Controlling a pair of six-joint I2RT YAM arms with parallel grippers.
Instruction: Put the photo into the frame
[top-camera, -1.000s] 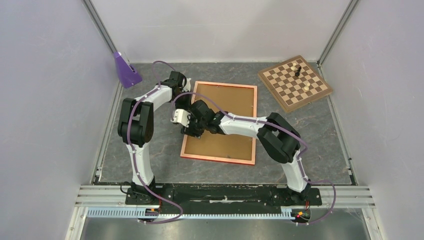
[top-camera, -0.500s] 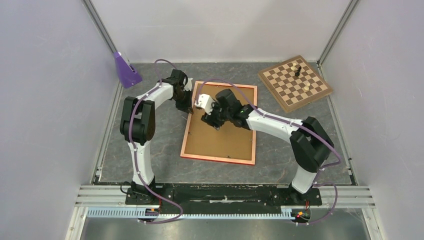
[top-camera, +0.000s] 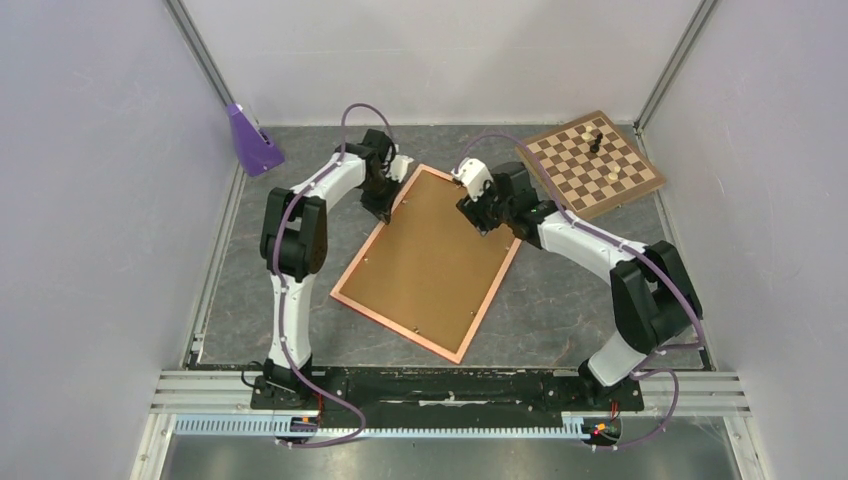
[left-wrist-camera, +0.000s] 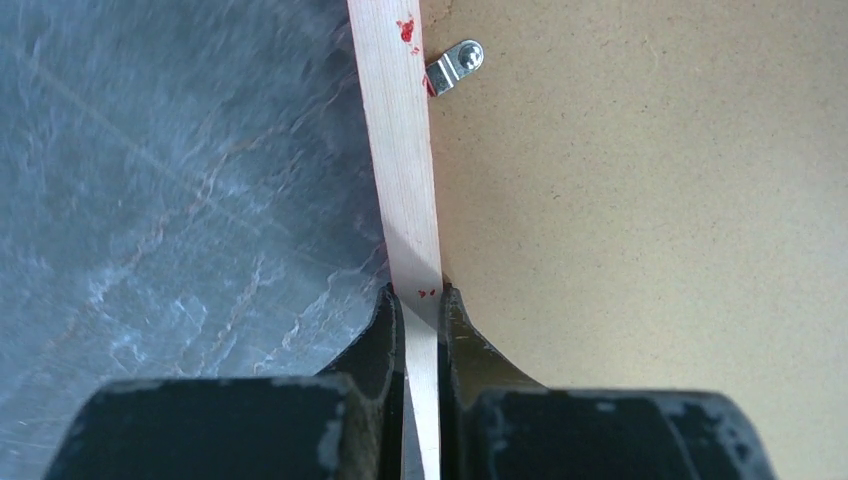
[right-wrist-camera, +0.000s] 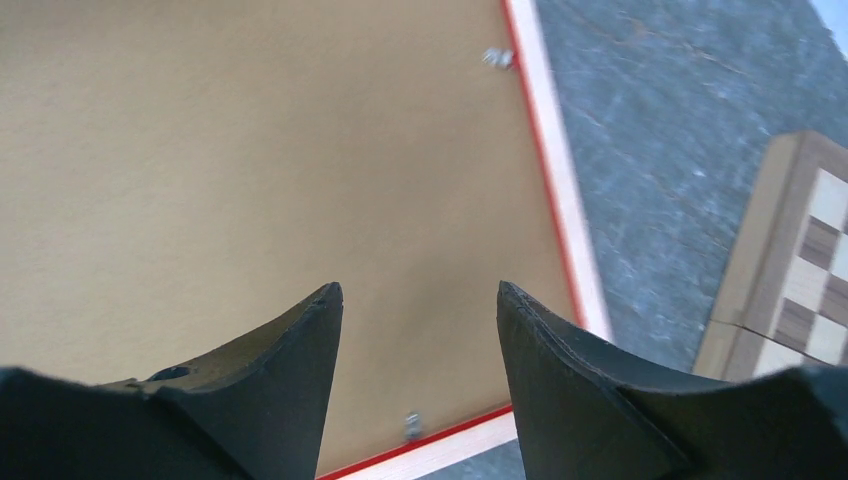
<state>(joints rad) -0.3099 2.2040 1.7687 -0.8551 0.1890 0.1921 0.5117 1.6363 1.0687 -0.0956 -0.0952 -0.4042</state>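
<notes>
The orange-red frame (top-camera: 395, 328) lies face down and skewed on the table, with the brown backing board (top-camera: 430, 265) filling it. The photo is hidden. My left gripper (top-camera: 390, 208) is shut on the frame's far-left rim. In the left wrist view the fingers (left-wrist-camera: 415, 292) pinch the pale rim (left-wrist-camera: 405, 150), next to a small metal clip (left-wrist-camera: 455, 65). My right gripper (top-camera: 478, 218) is open and empty, hovering over the board's far end. In the right wrist view its jaws (right-wrist-camera: 420, 290) stand wide apart above the board (right-wrist-camera: 250, 150), near the rim (right-wrist-camera: 560, 220).
A brown chessboard (top-camera: 590, 165) with a few pieces lies at the back right, close to the frame's far corner; it also shows in the right wrist view (right-wrist-camera: 800, 270). A purple wedge-shaped object (top-camera: 253, 140) stands at the back left. Walls close in the table.
The frame has turned clockwise, its far end swinging right and its near end left. My right gripper has moved from the frame's left edge to its far right part. My left gripper turned almost in place with the rim.
</notes>
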